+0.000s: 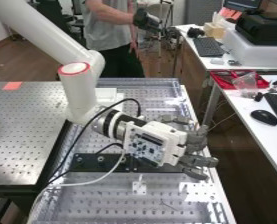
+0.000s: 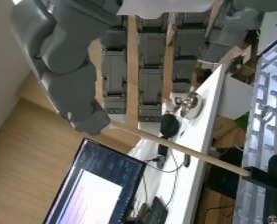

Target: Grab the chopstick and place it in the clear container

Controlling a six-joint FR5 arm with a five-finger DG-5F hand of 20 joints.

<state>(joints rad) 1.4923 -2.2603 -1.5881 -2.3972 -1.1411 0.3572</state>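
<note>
We see the robot hand (image 1: 155, 144) open, fingers straight; its thumb (image 2: 67, 92) hides one end of the slender, wooden-looking chopstick (image 2: 182, 149), the other meeting a cut-off black holder (image 2: 260, 179).

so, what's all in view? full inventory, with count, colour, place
chopstick: 1, pale wood, slanting between thumb tip and black piece
black piece: 1, black, at chopstick's end
perforated plates: 2, grey, side by side on bench
bar: 1, black, on right-hand plate
sticker: 1, orange-red, left-hand plate's far edge
cables: at least 2, black and white, along arm
desks: white, high view's right; count unclear
keyboards: 2, black, on desks
mouse: 1, black, on desk
tray: 1, red, on desk
monitor: at least 1, black-framed, beyond chopstick
arm: 1, white, over bench
hand: 1, dark grey, over bench's right side
</note>
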